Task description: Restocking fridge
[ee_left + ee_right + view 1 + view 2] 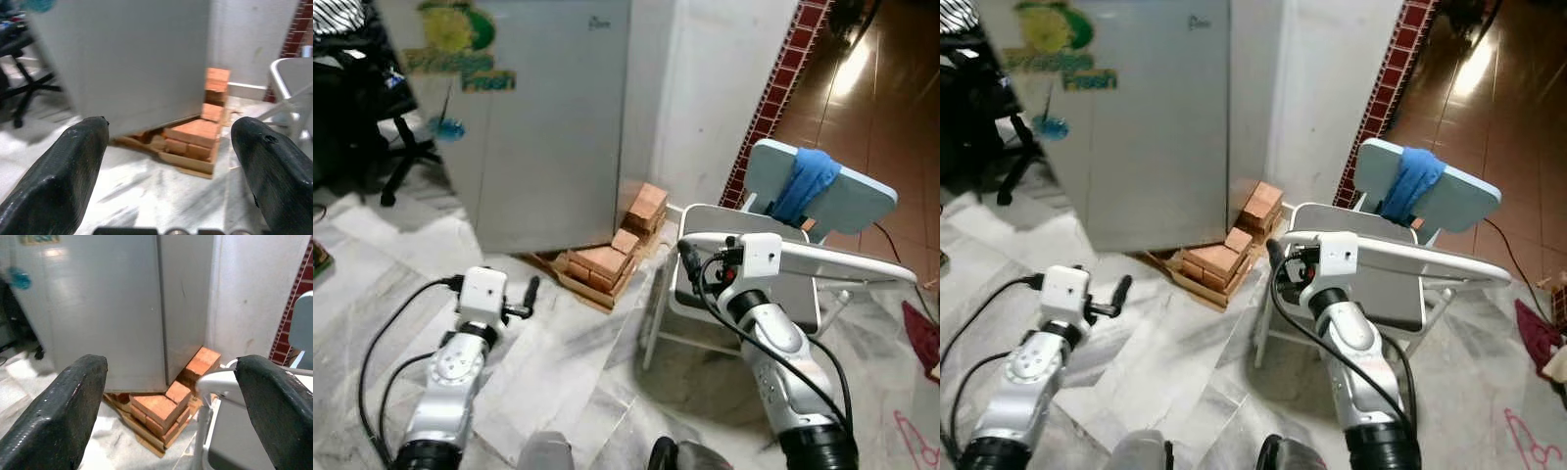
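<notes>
The closed grey fridge (538, 117) stands ahead on a stack of bricks (607, 262) beside a white folding chair (744, 284), while the left tool (171, 161) and right tool (171, 396) both hover wide open and empty, facing it.

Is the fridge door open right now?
No, the grey fridge door sits closed and flat, with bricks stacked at its base and both open grippers held short of it.

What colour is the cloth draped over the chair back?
Blue; the cloth over the chair back shows best in the left eye view.
</notes>
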